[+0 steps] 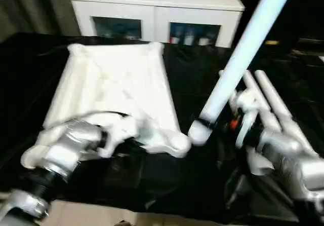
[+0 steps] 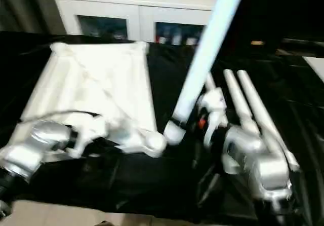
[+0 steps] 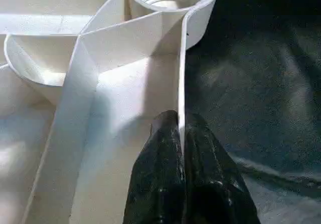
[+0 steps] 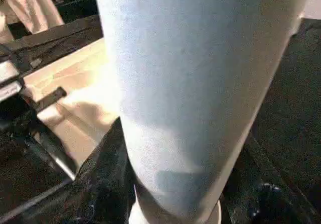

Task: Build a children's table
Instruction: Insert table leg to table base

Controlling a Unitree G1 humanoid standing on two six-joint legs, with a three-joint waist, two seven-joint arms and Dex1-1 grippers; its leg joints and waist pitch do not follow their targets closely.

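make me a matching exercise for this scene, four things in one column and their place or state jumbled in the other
Things:
1. tabletop
2. held leg
3. spare legs
4. cabinet

Places or states:
A. lying side by side on the black cloth near the right arm
B. standing behind the work table
C. gripped by the right gripper, tilted up
D. ribbed side up, wall pinched by the left gripper

Pairs: 1-D, 2-C, 3-A, 4-B
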